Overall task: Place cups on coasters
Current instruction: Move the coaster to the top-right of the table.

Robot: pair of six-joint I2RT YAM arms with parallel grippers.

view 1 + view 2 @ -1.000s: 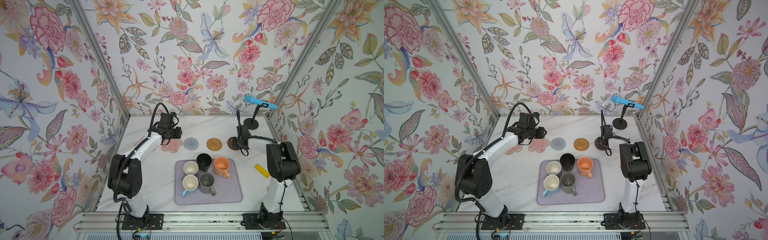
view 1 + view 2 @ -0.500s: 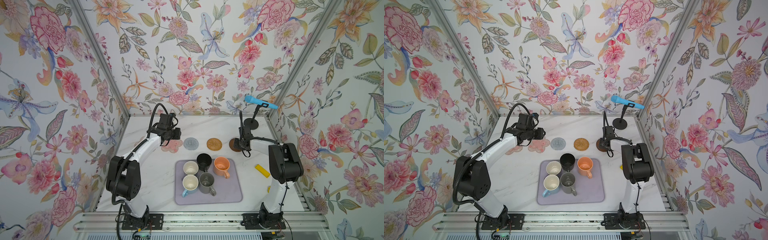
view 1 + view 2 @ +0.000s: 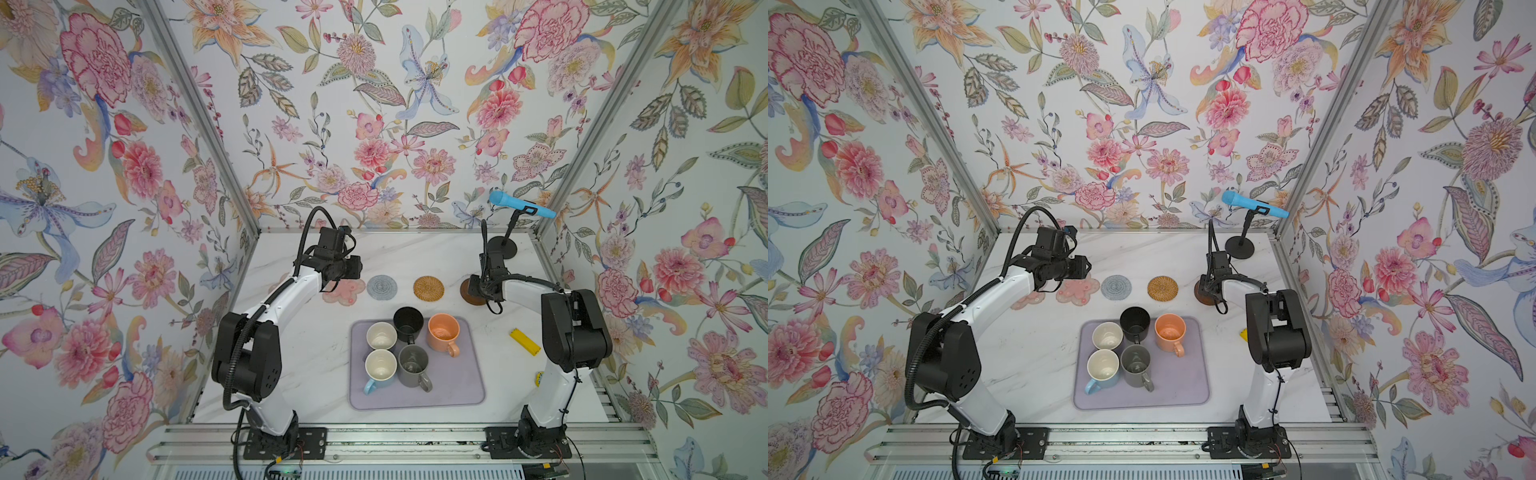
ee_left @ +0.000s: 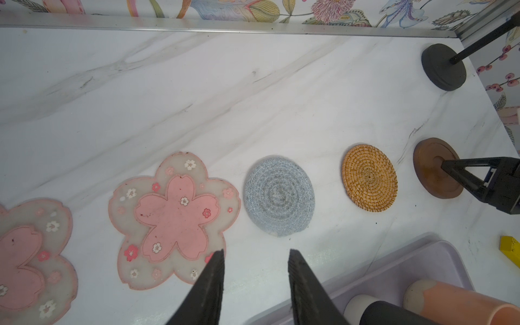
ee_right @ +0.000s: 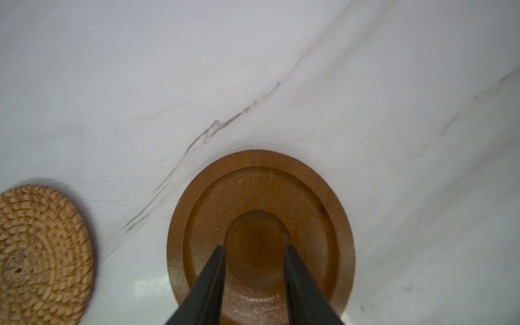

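Left wrist, gripper: the left gripper is narrowly parted with nothing between its fingers. It hangs above bare surface at the edge of a pink flower coaster.
Left wrist, coasters: they lie in one row, in this order: second pink flower coaster, pink flower coaster, grey ringed coaster, woven tan coaster, brown wooden coaster. Each lies flat, apart from its neighbours, with no cup on it.
Left wrist, other items: the rim of the lilac mat, a black stand base and a yellow block.
Right wrist, gripper: the right gripper is narrowly parted and holds nothing. Its tips are over the middle of the brown wooden coaster; contact cannot be judged.
Right wrist, neighbour: the woven tan coaster lies beside the wooden one, apart from it.
Top views, cups: all five stand upright and close together on the lilac mat. The purple-grey mug, black mug and peach-orange mug are behind. The light blue mug and grey mug are in front.
Top views, arms: in both top views each arm reaches to the coaster row, beyond the mat.
Top views, other: a blue microphone sits on the stand in the rear corner.
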